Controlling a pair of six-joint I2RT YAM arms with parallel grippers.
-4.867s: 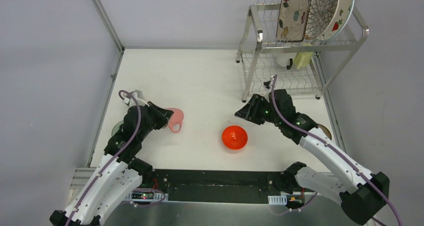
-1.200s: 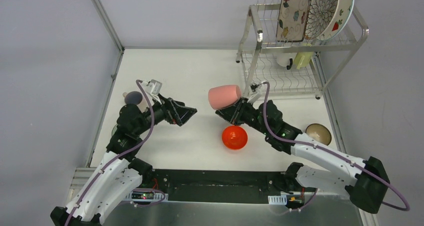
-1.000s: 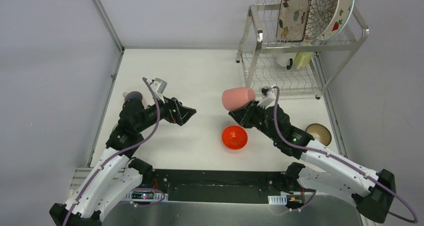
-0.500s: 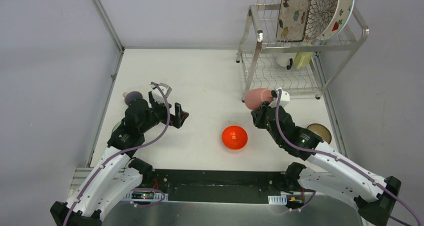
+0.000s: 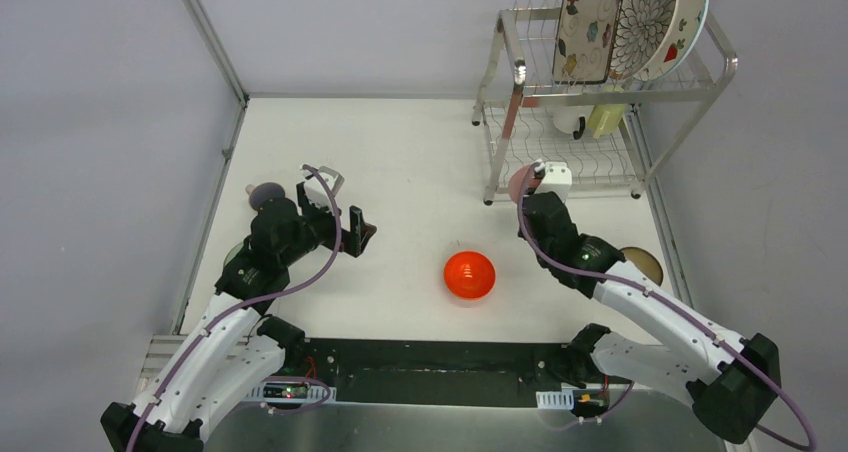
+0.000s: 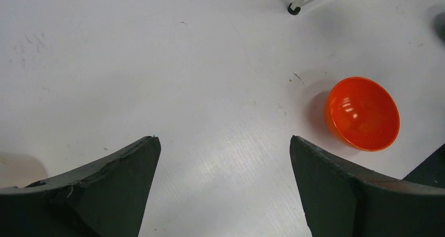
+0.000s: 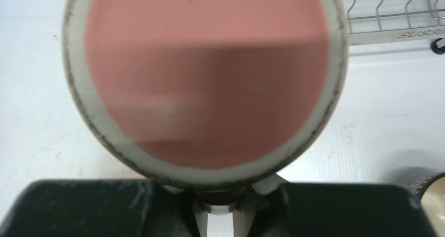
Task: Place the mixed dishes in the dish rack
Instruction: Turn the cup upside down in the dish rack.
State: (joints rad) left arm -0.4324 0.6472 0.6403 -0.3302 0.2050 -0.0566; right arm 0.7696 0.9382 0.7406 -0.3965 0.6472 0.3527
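My right gripper (image 5: 530, 186) is closed down narrow on the pink cup (image 5: 518, 181). It holds the cup up off the table (image 5: 400, 152), right in front of the low shelf of the dish rack (image 5: 728, 67). In my right wrist view the pink cup (image 7: 204, 74) fills most of the picture. My right gripper (image 7: 220, 209) pinches it from below, and the wires of the dish rack (image 7: 388, 18) show just behind it. The cup is not in the rack yet, so I think putting it on the low shelf is the job right now. My left gripper (image 5: 358, 234) is wide open and holds nothing. It hangs over bare table, well apart from the rack. Some work is done. Up on the top shelf stand the flower plate (image 5: 590, 22), the round brown plate (image 5: 645, 17) and the strawberry plate (image 5: 692, 22). On the low shelf sit the white cup (image 5: 568, 122) and the yellow cup (image 5: 605, 119). The bowls are left. The red-orange bowl (image 5: 469, 274) sits in the middle of the table, and my left gripper (image 6: 224, 140) sees that red-orange bowl (image 6: 362, 114) off to one side. A pale bowl (image 5: 648, 263) peeks out by my right arm, and a dark bowl (image 5: 264, 191) sits near my left arm. There may be one more dish under my left arm, but I cannot see it well.
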